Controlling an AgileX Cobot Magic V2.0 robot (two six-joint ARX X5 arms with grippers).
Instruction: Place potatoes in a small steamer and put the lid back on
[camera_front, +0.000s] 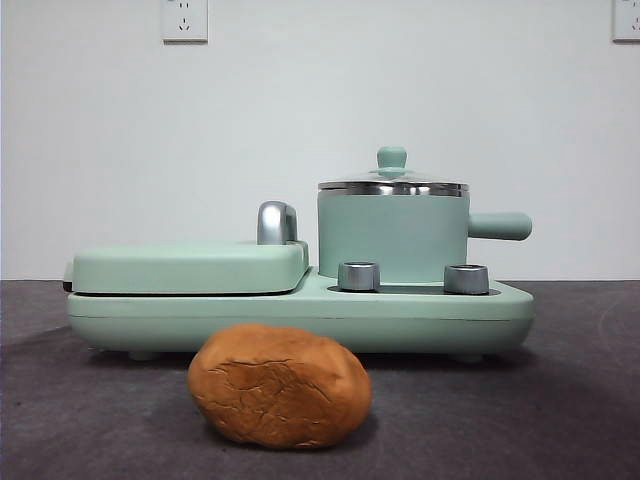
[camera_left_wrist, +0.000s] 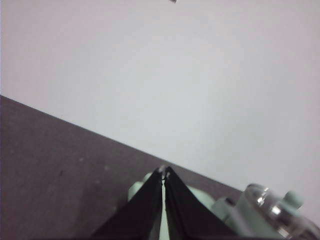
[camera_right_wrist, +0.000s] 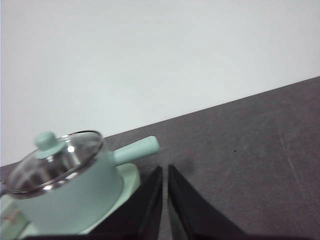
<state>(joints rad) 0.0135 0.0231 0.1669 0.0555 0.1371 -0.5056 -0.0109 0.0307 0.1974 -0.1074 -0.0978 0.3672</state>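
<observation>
An orange-brown potato (camera_front: 280, 385) with cracked skin lies on the dark table in front of the mint-green appliance. The small steamer (camera_front: 393, 238) stands on the appliance's right side, its stubby handle pointing right. The glass lid (camera_front: 392, 182) with a mint knob sits on it. The steamer (camera_right_wrist: 70, 192) and lid (camera_right_wrist: 55, 160) also show in the right wrist view, and the lid (camera_left_wrist: 272, 210) in the left wrist view. My left gripper (camera_left_wrist: 164, 174) is shut and empty, short of the appliance. My right gripper (camera_right_wrist: 164, 170) is shut and empty, short of the steamer's handle (camera_right_wrist: 137, 149). Neither gripper shows in the front view.
The mint appliance base (camera_front: 300, 315) carries a flat griddle cover (camera_front: 190, 268) with a chrome handle (camera_front: 276, 222) on its left, and two steel knobs (camera_front: 358, 276) in front of the steamer. A white wall with sockets (camera_front: 184, 20) stands behind.
</observation>
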